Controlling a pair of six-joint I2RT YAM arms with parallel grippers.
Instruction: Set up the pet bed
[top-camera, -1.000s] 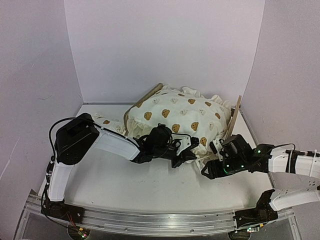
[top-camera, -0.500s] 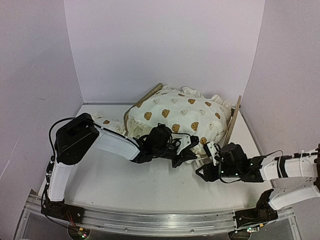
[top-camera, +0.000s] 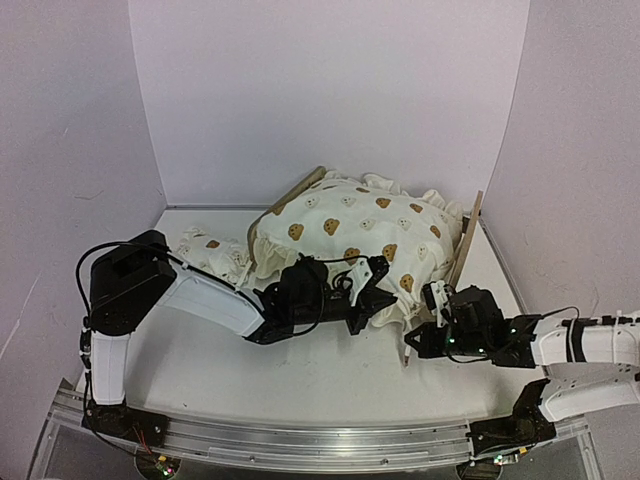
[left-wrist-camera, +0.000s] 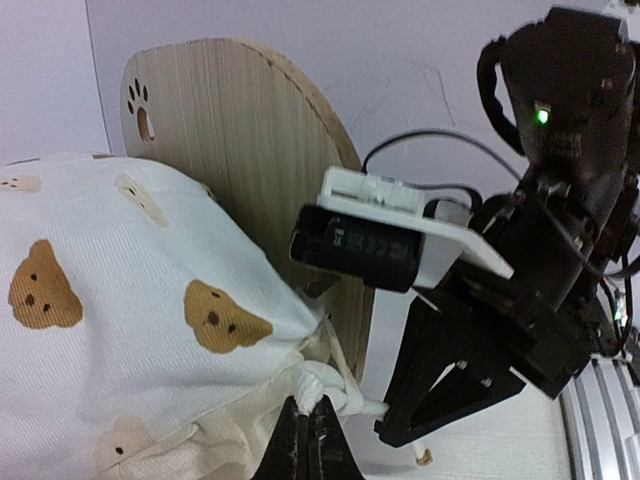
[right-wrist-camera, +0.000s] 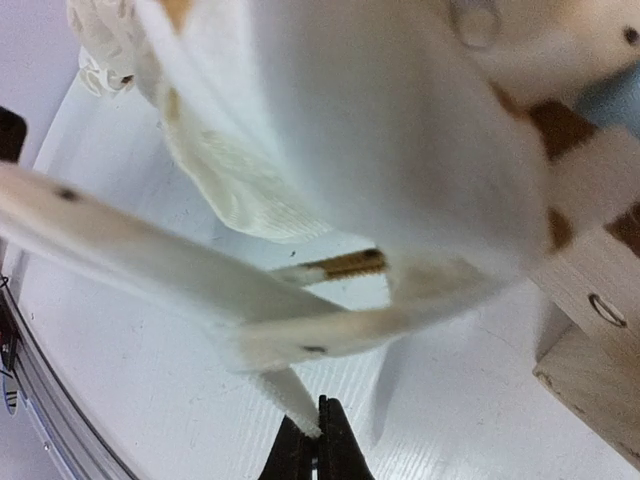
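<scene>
Pinching is the word for both arms right now. The left gripper (left-wrist-camera: 308, 440) has its jaws pressed fully together on the knotted tie (left-wrist-camera: 327, 385) hanging off the edge of the big bear-print cushion (top-camera: 350, 225). The right gripper (right-wrist-camera: 312, 440) is closed just as tight, nipping partway along a flat tie strip (right-wrist-camera: 288, 402) that comes down from the same cushion.

The pet bed (top-camera: 468, 235) sits at the back of the white table (top-camera: 300, 375), near the rear wall, and the cushion is heaped over most of it. From above you mostly get wood poking out at the left and right ends. The left wrist view shows it better: the rounded headboard (left-wrist-camera: 240, 160) stands upright right behind the cushion, with the paw-print cutout (left-wrist-camera: 140, 105) near its top edge. A wooden corner of the frame (right-wrist-camera: 590, 340) with a round metal fitting shows in the right wrist view.

A small bear-print pillow (top-camera: 210, 250) lies on the table just left of the cushion.

As for text, the black cylinder (left-wrist-camera: 360, 245) on the right wrist has a faint marking, possibly a label, too blurry to read.
</scene>
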